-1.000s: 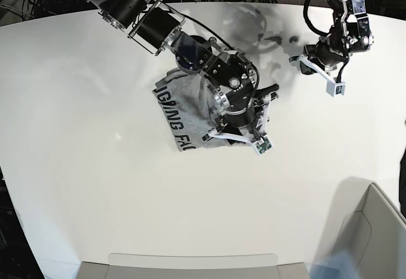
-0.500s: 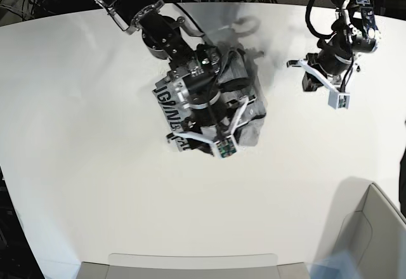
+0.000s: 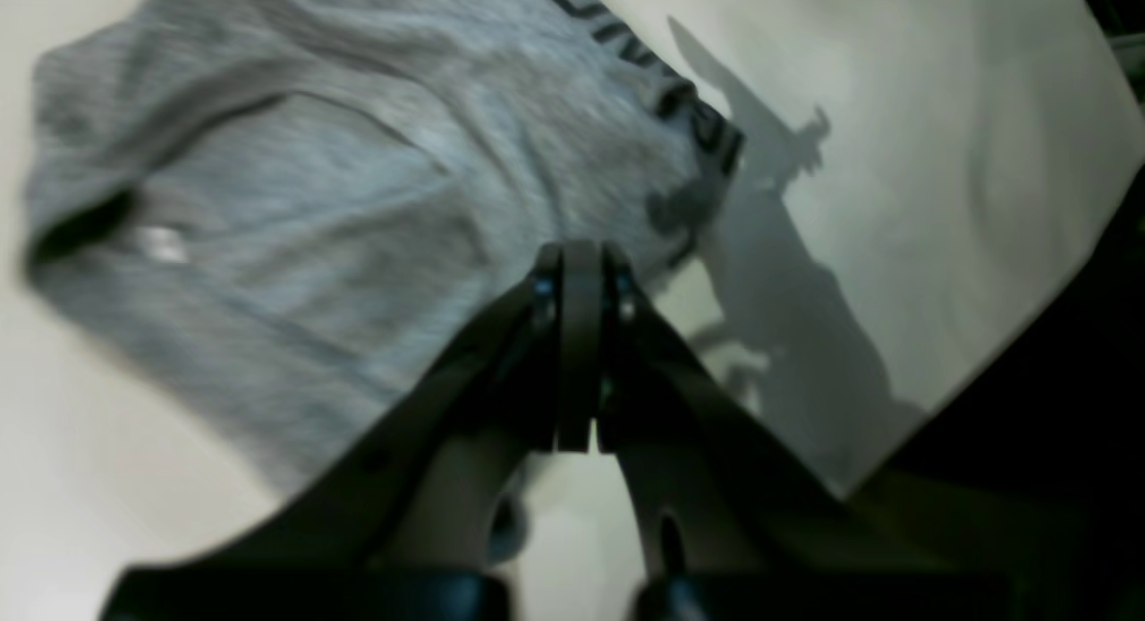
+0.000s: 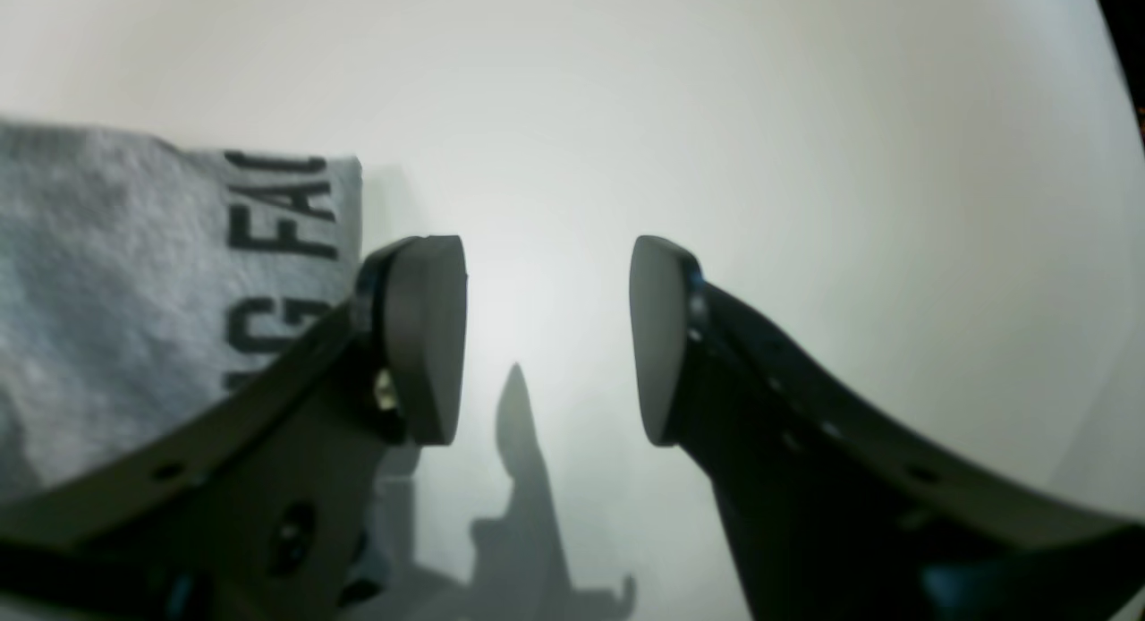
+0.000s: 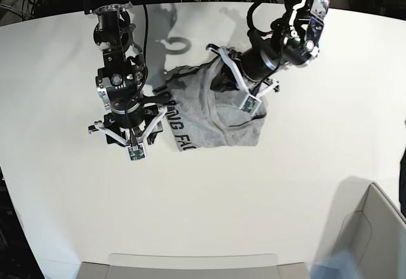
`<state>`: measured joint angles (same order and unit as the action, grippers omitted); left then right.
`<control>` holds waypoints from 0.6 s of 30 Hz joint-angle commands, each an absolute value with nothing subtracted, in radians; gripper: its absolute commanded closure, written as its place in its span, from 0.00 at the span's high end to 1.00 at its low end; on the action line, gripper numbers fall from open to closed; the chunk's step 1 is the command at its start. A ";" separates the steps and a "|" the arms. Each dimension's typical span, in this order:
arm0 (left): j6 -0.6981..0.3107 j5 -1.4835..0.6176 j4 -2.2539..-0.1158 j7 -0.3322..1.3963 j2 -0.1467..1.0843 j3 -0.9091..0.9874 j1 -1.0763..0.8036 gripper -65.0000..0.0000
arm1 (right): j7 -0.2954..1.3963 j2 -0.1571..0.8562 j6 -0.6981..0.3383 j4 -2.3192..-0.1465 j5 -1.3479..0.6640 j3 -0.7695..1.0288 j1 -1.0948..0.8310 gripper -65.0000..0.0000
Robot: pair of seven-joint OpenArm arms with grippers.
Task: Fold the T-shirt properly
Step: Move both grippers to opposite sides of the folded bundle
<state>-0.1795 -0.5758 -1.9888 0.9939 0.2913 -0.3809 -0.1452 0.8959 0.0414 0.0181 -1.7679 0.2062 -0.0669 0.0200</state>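
One grey garment, the T-shirt (image 5: 212,115), is seen lying crumpled in a rough folded heap on the white desk (image 5: 76,215), toward the far edge and about midway between the left and right edges; a band of black lettering runs along its near-left side. Two arms are counted. The right gripper (image 5: 130,141) is held just beside the T-shirt's lettered edge, its jaws spread wide with only bare desk between them, nothing gripped. The left gripper (image 5: 244,87) is poised over the garment's far-right part, its jaws pressed flat together; no cloth is seen caught between them in the left wrist view, though that view is blurred. The lettering is only partly readable, being cut off by folds. A pale box corner (image 5: 374,228) is cut off at the near-right corner.
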 commanded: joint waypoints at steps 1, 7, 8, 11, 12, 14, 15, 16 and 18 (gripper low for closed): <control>-0.180 -0.556 -1.974 0.981 0.295 -0.394 -0.136 0.00 | 0.880 0.039 -0.012 -1.767 0.202 -0.068 0.027 0.45; -0.180 -0.403 -1.834 0.974 0.295 -0.371 -0.145 0.00 | 0.871 0.035 -0.130 -1.649 0.200 -0.104 0.030 0.45; -0.180 -0.384 -1.816 0.980 0.295 -0.349 -0.147 0.00 | 0.871 0.038 -0.142 -1.630 0.202 -0.127 0.030 0.45; -0.180 -0.351 -1.755 0.981 0.295 -0.282 -0.145 0.00 | 0.877 0.038 -0.156 -1.601 0.203 -0.200 0.028 0.45; -0.180 -0.343 -1.733 0.981 0.295 -0.254 -0.140 0.00 | 0.878 0.038 -0.157 -1.601 0.203 -0.228 0.025 0.45; -0.180 -0.338 -1.702 0.981 0.295 -0.217 -0.128 0.00 | 0.878 0.039 -0.157 -1.601 0.203 -0.275 0.004 0.45; -0.180 -0.338 -1.682 0.981 0.295 -0.194 -0.114 0.00 | 0.878 0.039 -0.157 -1.604 0.203 -0.300 -0.008 0.45; -0.180 -0.338 -1.666 0.981 0.295 -0.179 -0.096 0.00 | 0.878 0.039 -0.157 -1.606 0.203 -0.318 -0.019 0.45; -0.180 -0.338 -1.629 0.981 0.295 -0.166 -0.054 0.00 | 0.878 0.048 -0.157 -1.606 0.203 -0.348 -0.039 0.45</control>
